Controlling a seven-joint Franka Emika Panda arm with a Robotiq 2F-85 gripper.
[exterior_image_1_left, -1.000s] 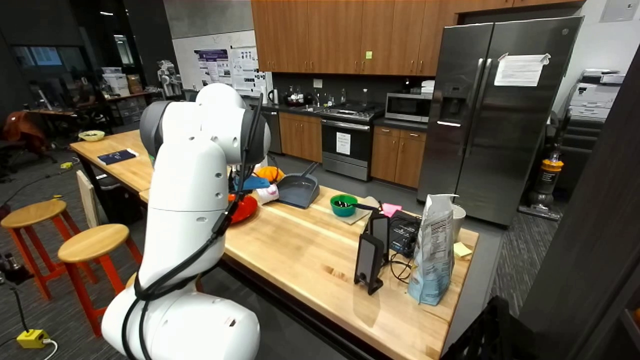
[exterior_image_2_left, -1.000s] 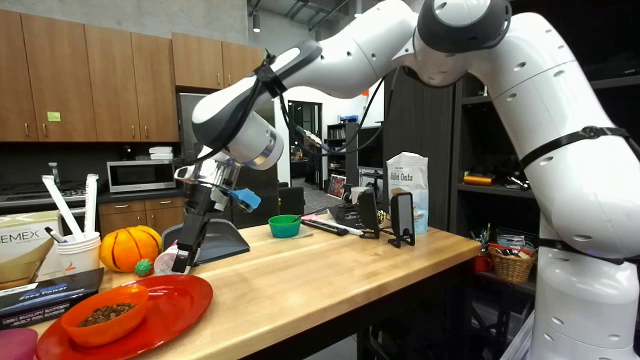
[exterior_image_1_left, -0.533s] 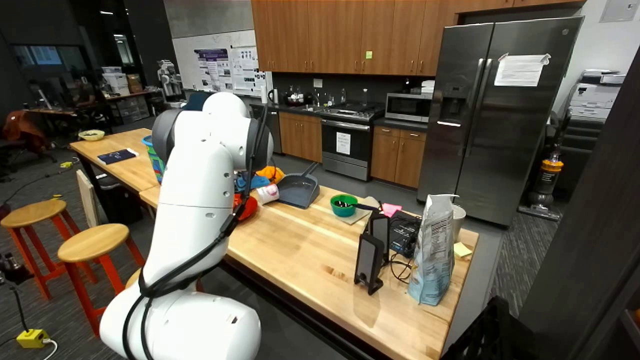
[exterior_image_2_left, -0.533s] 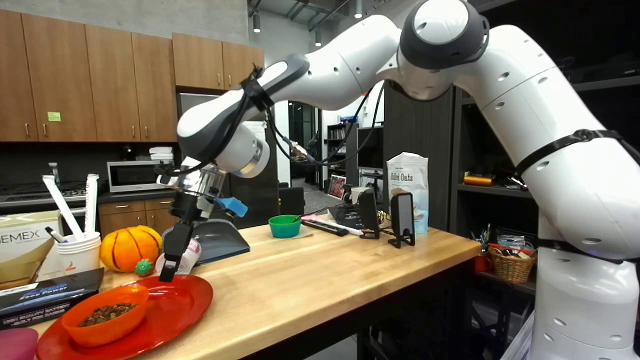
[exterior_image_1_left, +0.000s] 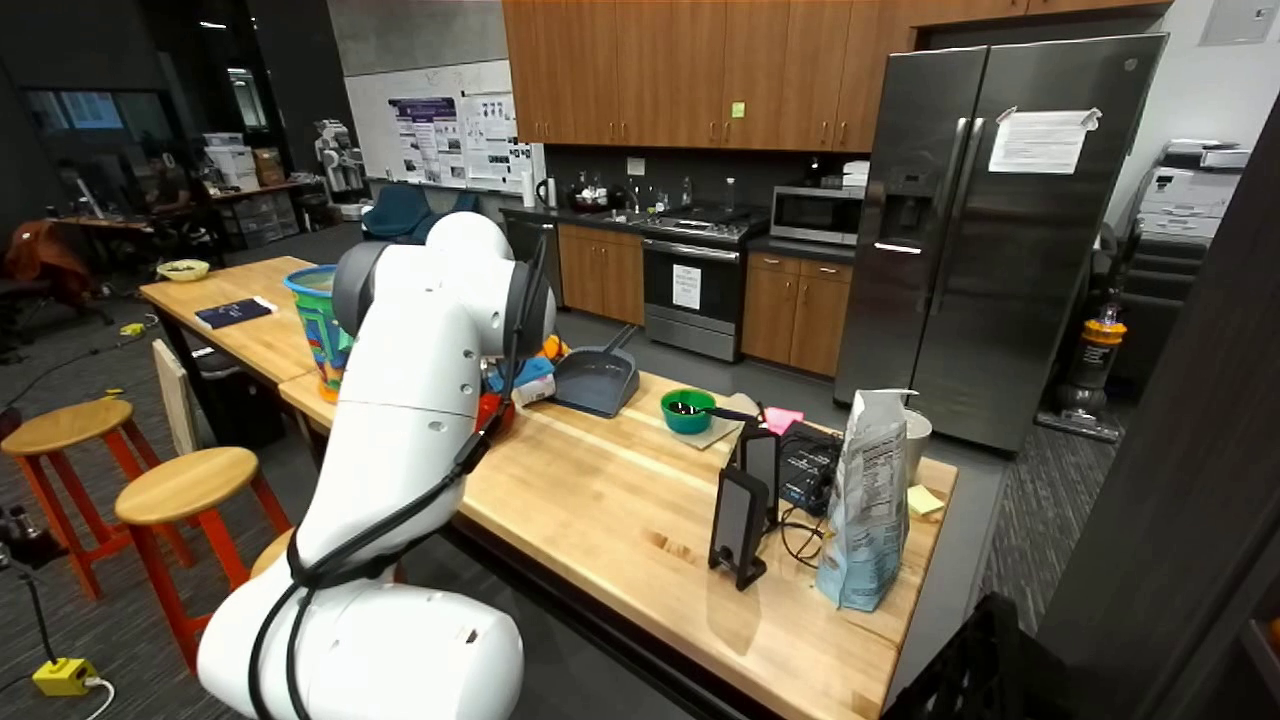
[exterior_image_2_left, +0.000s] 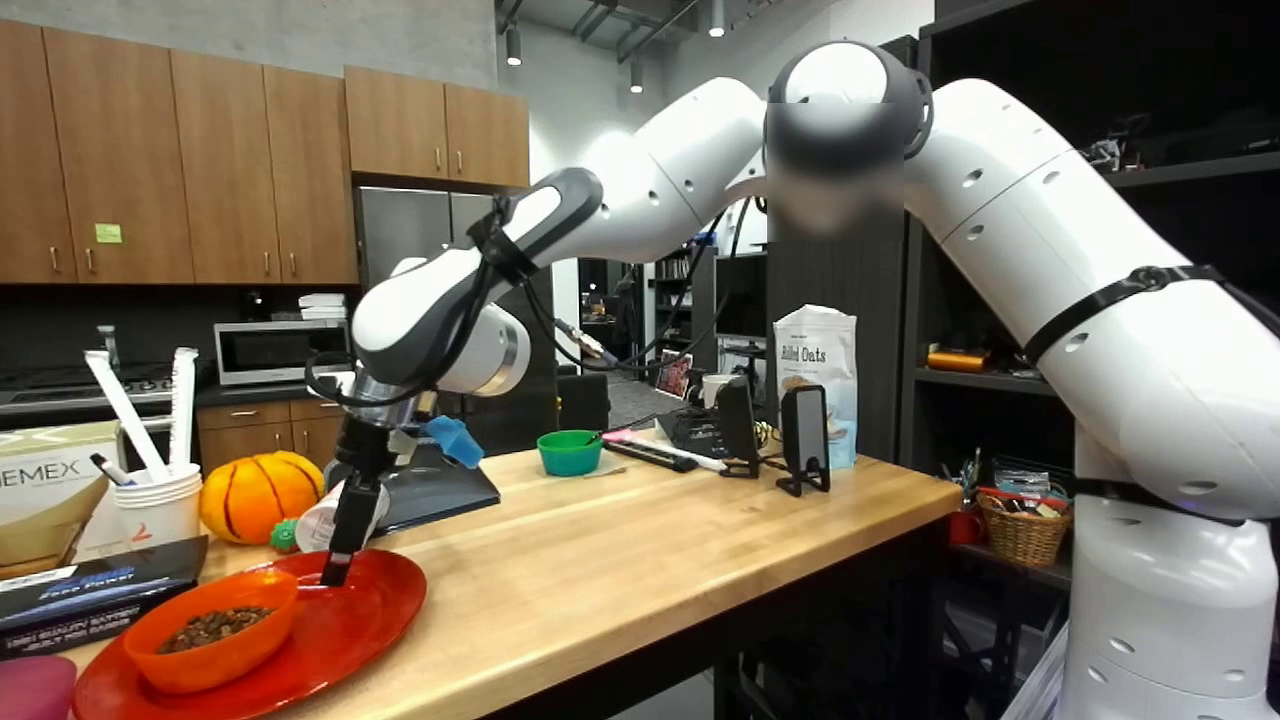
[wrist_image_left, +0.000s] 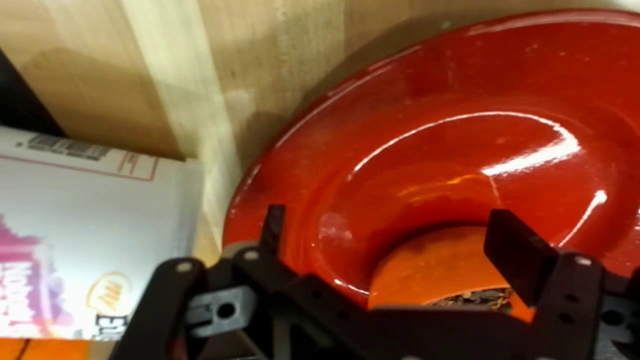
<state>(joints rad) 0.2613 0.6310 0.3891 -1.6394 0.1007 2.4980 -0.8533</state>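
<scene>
Red plate (wrist_image_left: 500, 75) could be struck if the wide-spread, empty gripper (wrist_image_left: 391, 231) were lowered. The orange bowl (wrist_image_left: 430, 265) might be tipped.

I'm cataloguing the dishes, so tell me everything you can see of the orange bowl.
The orange bowl is rounded, smooth-sided, thin-rimmed, and looks like plastic. It rests open side up on the red plate, partly filled with small brown pieces. The open gripper is close by, not touching it.
</scene>
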